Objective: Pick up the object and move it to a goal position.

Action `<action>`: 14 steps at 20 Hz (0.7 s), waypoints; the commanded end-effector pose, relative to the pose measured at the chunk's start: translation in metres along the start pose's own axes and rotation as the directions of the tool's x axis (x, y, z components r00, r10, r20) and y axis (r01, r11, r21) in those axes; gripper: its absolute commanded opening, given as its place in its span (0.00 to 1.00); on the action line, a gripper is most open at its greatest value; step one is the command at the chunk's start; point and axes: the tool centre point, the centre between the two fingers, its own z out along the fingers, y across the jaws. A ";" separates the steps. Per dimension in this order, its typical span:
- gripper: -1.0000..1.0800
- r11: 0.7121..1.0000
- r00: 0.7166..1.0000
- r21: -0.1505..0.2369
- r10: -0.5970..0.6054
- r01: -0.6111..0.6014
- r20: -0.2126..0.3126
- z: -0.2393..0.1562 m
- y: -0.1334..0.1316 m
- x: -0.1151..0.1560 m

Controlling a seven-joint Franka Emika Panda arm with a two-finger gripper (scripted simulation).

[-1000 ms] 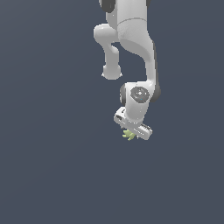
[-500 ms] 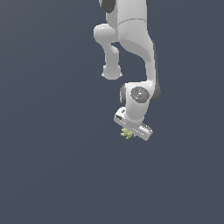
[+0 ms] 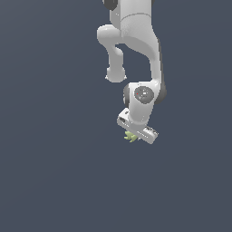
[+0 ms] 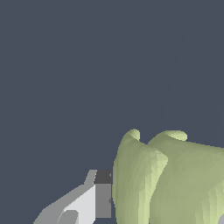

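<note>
The object (image 3: 131, 136), a pale yellow-green clump of curved lobes, sits directly under the gripper (image 3: 135, 135), peeking out from below the hand on the exterior view's left side. In the wrist view it fills the lower part of the picture as two fat rounded lobes (image 4: 166, 179), with one grey and white finger (image 4: 97, 197) standing right against the flank of the nearer lobe. A small grey corner at the picture's edge beyond the clump may be the other finger, but too little of it shows to be sure. So the fingers look closed in around the clump, and I judge it to be pinched, though the contact on the far side is hidden.

The clump is much narrower than the hand, which would explain why the arm (image 3: 136, 45) comes down nearly vertical over it: a top-down approach lets the fingers straddle the lobes across their narrow span. Whether the object rests on a surface or hangs clear of it cannot be told, since the backdrop is one flat dark grey with no shadow or edge.

Counting: one object, made of two lobes plainly seen in the wrist view and a few thin tips in the exterior view; one arm; one gripper; one finger clearly visible. No goal marker shows in either view
</note>
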 end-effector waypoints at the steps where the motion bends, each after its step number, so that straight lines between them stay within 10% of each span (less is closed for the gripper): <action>1: 0.00 1.000 1.000 0.001 0.000 0.000 -0.001 -0.012 0.003 0.002; 14: 0.00 1.000 1.000 0.002 0.001 -0.001 0.000 -0.134 0.041 0.025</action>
